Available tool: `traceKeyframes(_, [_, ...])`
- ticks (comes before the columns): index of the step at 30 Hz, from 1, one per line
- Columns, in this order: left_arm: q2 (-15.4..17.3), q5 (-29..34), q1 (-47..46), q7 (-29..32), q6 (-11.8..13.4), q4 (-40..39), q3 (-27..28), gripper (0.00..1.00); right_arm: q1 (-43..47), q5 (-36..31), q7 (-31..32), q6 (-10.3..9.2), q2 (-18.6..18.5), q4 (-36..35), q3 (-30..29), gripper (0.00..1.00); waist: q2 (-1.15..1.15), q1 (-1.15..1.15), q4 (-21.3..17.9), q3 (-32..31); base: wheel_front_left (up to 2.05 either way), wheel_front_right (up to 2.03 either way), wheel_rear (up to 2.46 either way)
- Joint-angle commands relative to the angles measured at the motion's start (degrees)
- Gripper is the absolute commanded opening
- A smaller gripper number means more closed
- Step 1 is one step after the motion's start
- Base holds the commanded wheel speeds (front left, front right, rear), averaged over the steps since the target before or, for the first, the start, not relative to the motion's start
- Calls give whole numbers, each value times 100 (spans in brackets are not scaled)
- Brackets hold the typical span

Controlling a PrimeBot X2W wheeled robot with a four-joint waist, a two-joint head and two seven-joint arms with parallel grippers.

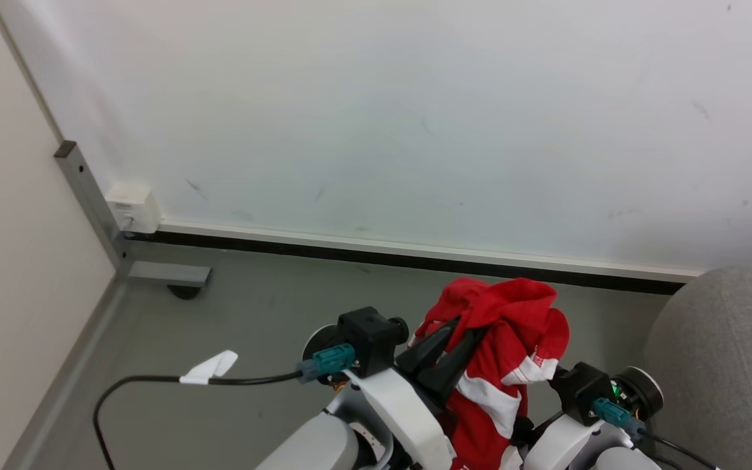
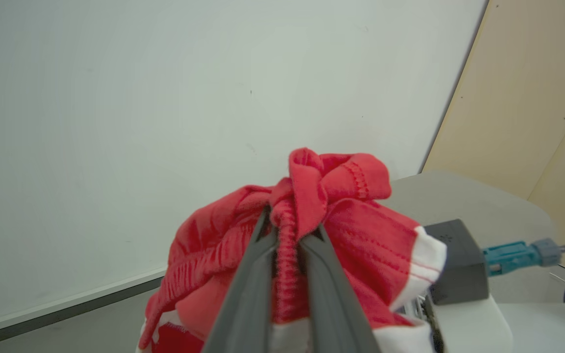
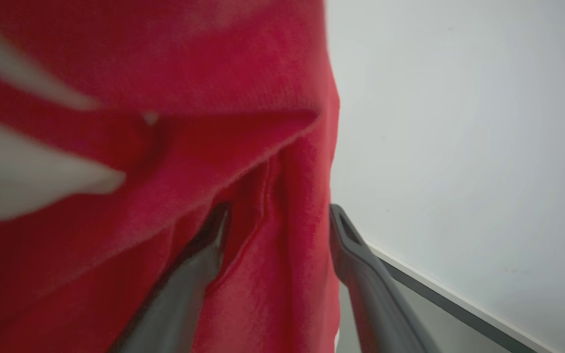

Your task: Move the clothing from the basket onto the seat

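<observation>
My left tool (image 2: 288,223) pinching the clothing (image 2: 356,220), right tool (image 3: 278,213) spread, I'd carry it fully over the lower-right seat (image 1: 728,352).

The clothing (image 1: 513,326) is soft, matt red knit cloth with a ribbed band and stitched hems, the left claw (image 2: 290,223) against the clothing is smooth, matt dark grey, probably plastic, the seat (image 1: 728,352) right of the clothing is coarse-woven grey fabric, and the wall (image 1: 415,117) behind the clothing looks smooth, pale and scuffed.
</observation>
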Motion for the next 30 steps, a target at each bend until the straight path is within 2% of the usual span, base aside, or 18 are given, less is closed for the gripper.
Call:
traceKeyframes(1, [-16, -51, 45, 15, -21, -38, -47, 0, -124, 21, 5, -10, -43, 85, 42, 100, 0, 0, 137, -11, 0, 0, 0])
traceKeyframes(4, [-30, -158, 56, 43, -50, -58, -115, 0, -173, 45, 4, -10, -76, 260, 124, 100, 0, 0, 266, -21, 0, 0, 0])
traceKeyframes(5, [-33, -187, 57, 41, -44, -55, -124, 0, -189, 70, 4, -10, -83, 305, 138, 94, 0, 0, 301, -20, 0, 0, 0])
traceKeyframes(6, [-27, -205, 58, 32, -42, -42, -119, 0, -196, 85, 4, -10, -86, 325, 158, 57, 0, 0, 325, -19, 0, 0, 0])
traceKeyframes(7, [-27, -205, 58, 32, -42, -42, -119, 0, -196, 85, 4, -10, -86, 325, 158, 57, 0, 0, 325, -19, 0, 0, 0])
traceKeyframes(8, [-9, -205, 63, 8, -35, -20, -109, 0, -195, 121, 4, -10, -108, 322, 207, 11, 0, 0, 353, -15, 0, 0, 0])
traceKeyframes(9, [1, -212, 65, -1, -33, -16, -108, 0, -200, 135, 4, -10, -127, 298, 218, 0, 0, 0, 361, -14, 0, 0, 0])
traceKeyframes(14, [59, -228, 87, -28, -5, -2, -83, 0, -171, 203, 5, -10, -169, 143, 256, 0, 0, 0, 350, -3, 0, 0, 0])
traceKeyframes(28, [289, -281, 223, -70, 174, 21, 50, 0, 255, 637, 5, -10, -263, -613, -344, 0, 0, 0, 26, 13, 0, 0, 0])
traceKeyframes(29, [292, -279, 233, -77, 177, 20, 52, 34, 274, 676, 4, -10, -265, -703, -412, 0, 0, 0, -19, 14, 0, 0, 0])
traceKeyframes(30, [284, -301, 244, -83, 182, 9, 58, 96, 302, 725, 4, -10, -262, -797, -491, 0, 0, 0, -67, 18, 0, 0, 0])
